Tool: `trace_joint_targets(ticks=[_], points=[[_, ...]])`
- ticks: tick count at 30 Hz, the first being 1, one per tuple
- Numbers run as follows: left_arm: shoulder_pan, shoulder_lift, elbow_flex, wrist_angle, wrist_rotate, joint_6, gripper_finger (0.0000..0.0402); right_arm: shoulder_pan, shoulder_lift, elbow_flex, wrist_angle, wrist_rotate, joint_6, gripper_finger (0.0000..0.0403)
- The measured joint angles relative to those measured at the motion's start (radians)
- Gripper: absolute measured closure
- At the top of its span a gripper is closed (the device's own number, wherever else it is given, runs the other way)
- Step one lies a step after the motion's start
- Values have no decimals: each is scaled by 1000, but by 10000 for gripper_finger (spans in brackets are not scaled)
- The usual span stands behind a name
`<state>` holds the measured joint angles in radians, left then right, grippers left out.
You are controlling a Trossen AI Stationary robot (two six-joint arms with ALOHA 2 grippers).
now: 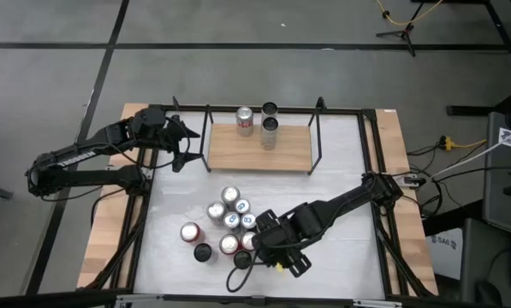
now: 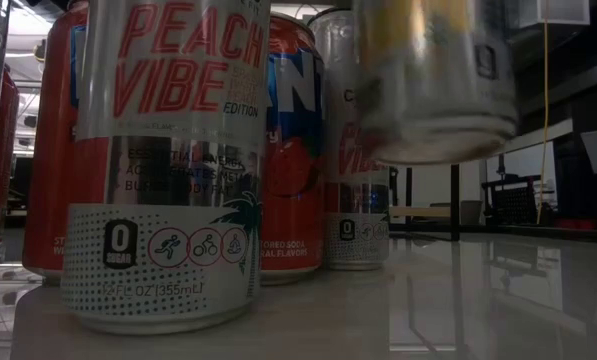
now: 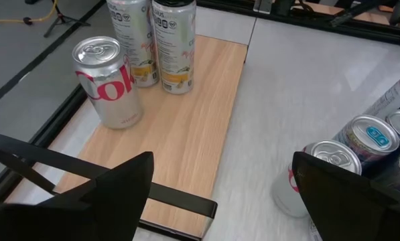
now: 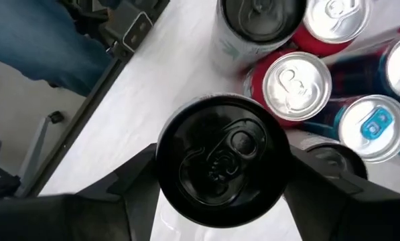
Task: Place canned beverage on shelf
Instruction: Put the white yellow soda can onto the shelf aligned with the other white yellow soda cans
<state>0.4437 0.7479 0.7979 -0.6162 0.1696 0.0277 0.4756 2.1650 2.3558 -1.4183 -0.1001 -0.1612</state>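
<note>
I see my right pincer squeezing a black-topped can between its fingers, lifted above the desk near its front edge. The shelf sits by the back edge. My left pincer waits beside it, wide open.

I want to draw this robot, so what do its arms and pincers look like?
Both arms are dark, almost black, made of chunky jointed segments. The left arm has small white lettering along one segment. Each ends in a pincer with two flat, dark, wedge-shaped fingers: the left pincer and the right pincer. A black cable loops out from the right arm's pincer.
</note>
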Motion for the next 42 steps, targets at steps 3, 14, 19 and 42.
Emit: trace_joint_targets(ticks=[3,14,19,42], points=[[0,0,0,0,0,0,53,-4,-9,0,3,-7,0,148],[0,0,0,0,0,0,53,-7,-91,0,-3,10,30,147],[0,0,0,0,0,0,53,-9,-132,0,-24,13,53,145],[0,0,0,0,0,0,53,-177,-218,0,-131,-8,86,145]])
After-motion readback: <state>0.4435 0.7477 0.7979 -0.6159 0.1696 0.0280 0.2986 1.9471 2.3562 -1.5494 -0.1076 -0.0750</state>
